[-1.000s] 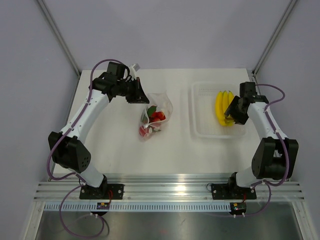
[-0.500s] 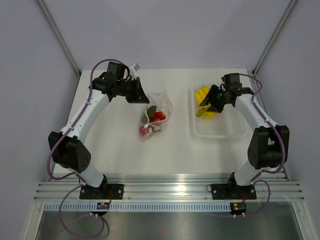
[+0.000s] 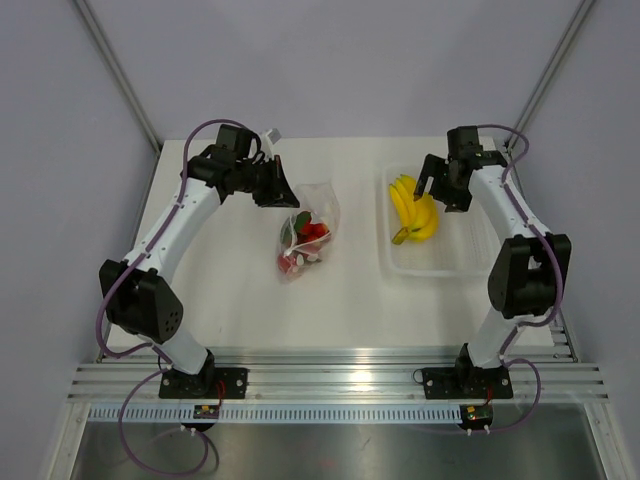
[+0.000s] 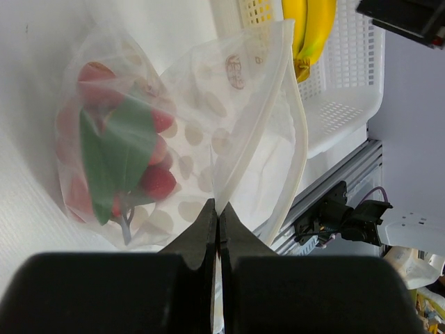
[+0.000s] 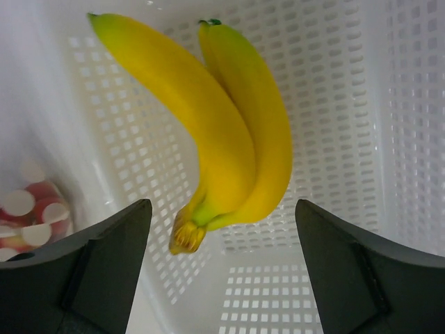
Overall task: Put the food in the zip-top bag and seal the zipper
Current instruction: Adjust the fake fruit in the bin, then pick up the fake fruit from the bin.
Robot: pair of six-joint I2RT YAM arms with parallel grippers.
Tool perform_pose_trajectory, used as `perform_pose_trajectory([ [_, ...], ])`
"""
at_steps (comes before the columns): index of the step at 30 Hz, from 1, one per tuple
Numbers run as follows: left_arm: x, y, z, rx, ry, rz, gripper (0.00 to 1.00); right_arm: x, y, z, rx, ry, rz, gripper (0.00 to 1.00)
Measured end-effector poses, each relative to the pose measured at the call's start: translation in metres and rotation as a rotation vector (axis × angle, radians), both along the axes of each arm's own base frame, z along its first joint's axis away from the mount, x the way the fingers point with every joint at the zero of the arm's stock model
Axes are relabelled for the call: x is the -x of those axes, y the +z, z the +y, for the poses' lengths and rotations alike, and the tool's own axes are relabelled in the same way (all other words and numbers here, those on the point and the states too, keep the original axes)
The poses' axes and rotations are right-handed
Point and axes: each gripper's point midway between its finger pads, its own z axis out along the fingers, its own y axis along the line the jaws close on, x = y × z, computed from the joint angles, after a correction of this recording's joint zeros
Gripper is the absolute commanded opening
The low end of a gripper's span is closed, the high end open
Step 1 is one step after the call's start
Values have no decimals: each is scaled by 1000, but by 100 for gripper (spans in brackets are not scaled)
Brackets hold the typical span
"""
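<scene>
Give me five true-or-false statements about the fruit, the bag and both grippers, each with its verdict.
1. The strawberries are inside the zip-top bag. True.
2. The bananas are in the bag too. False: they lie in the white tray.
3. The left gripper is shut on the bag's edge. True.
4. The right gripper grips the bananas. False: it is open above them.
5. The bag's zipper is sealed. False: the mouth gapes open.

The right gripper has open room down to the bananas; the tray wall stands close only on the left.
</scene>
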Motion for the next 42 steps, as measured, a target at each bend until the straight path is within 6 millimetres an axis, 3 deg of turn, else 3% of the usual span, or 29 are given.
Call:
perform_pose_trajectory([
  [6,1,-2,0,-2,0,4,0,-4,-70,-8,53,45,200,95],
  [12,1,-2,0,-2,0,4,0,-6,-85,-20,-16,45,237,92],
  [15,0,-3,0,-3,0,6,0,-11,-90,-14,-73,70,230,81],
  [21,0,-4,0,-4,0,10,0,-17,-96,5,-172,115,197,31],
  [24,0,-4,0,-4,0,11,0,-16,-95,10,-194,116,177,18],
  [28,0,-4,0,-3,0,11,0,-5,-86,7,-187,91,161,11],
  [31,0,-4,0,-3,-1,10,0,4,-68,2,-161,62,121,8],
  [42,1,-4,-1,-1,-5,11,0,42,38,-10,-106,5,-163,6],
])
